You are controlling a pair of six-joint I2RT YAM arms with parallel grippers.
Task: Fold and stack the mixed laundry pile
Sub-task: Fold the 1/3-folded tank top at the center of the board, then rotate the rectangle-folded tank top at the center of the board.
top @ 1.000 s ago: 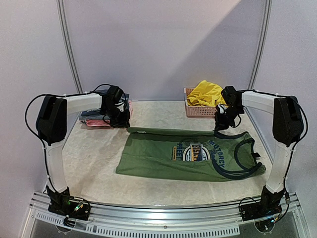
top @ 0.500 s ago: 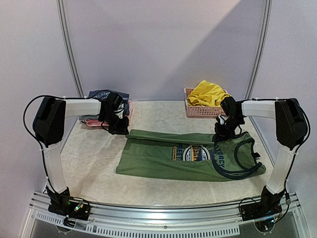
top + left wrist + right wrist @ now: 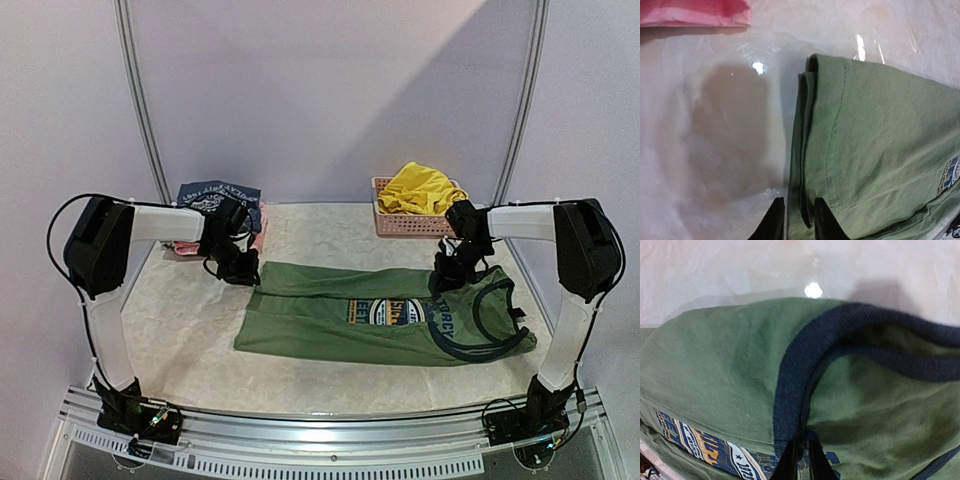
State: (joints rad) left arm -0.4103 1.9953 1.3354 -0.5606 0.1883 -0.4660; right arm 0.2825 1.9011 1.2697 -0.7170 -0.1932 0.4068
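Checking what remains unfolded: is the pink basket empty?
No, yellow shorts are heaped in the pink basket, rising above its rim.

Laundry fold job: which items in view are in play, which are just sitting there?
In play: green shirt, yellow shorts, folded stack at back left.
Lying about: pink basket holding the shorts.

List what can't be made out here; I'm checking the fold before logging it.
Green shirt logo: top view, part folded under, lettering too small.
Folded stack: top view, lower garments behind the left arm.
Pink basket: top view, whatever lies under the yellow shorts.
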